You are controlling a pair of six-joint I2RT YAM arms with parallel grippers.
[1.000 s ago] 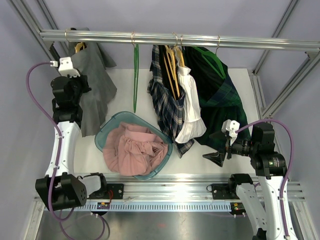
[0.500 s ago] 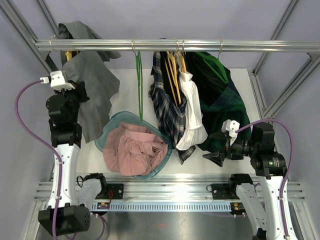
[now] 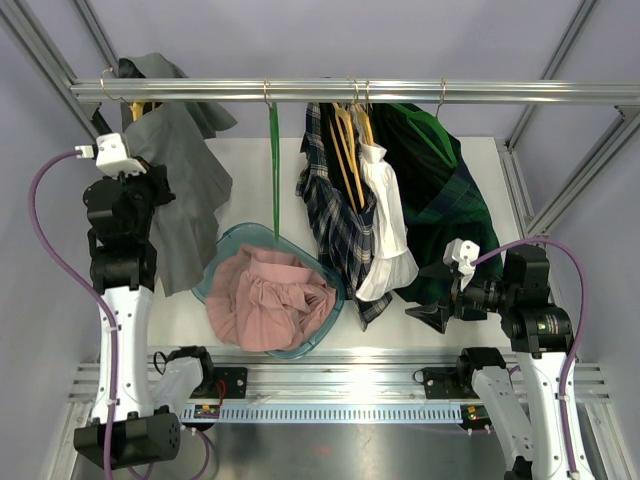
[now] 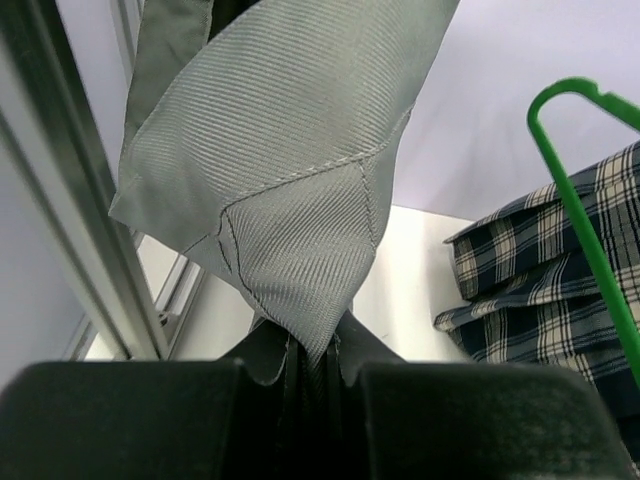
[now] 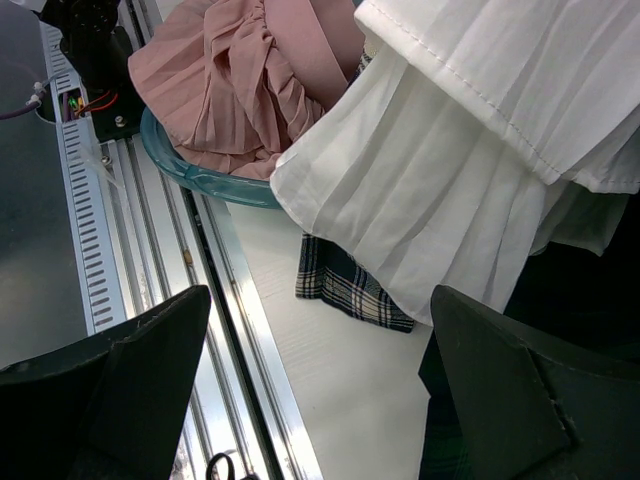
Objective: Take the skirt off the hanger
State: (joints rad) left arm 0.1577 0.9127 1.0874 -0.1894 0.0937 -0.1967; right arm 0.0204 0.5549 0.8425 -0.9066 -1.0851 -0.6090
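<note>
A grey skirt (image 3: 185, 210) hangs at the left end of the rail (image 3: 450, 93) on a wooden hanger (image 3: 138, 108); part of it shows behind the rail. My left gripper (image 3: 143, 172) is raised beside it and shut on a fold of the grey cloth (image 4: 280, 200), which is pinched between the left gripper's fingers (image 4: 315, 365). My right gripper (image 3: 433, 296) is open and empty low at the front right, also seen in the right wrist view (image 5: 320, 300), facing the hems of the hanging clothes.
An empty green hanger (image 3: 274, 170) hangs right of the grey skirt. A plaid skirt (image 3: 335, 220), a white skirt (image 3: 388, 235) and a dark green plaid garment (image 3: 445, 200) hang mid-rail. A teal basin (image 3: 207, 272) below holds a pink skirt (image 3: 270, 305).
My left arm has risen and drawn left with the grey cloth in its grip, and the skirt's top now shows behind the rail. The hanging clothes have swayed. The right arm has not moved.
</note>
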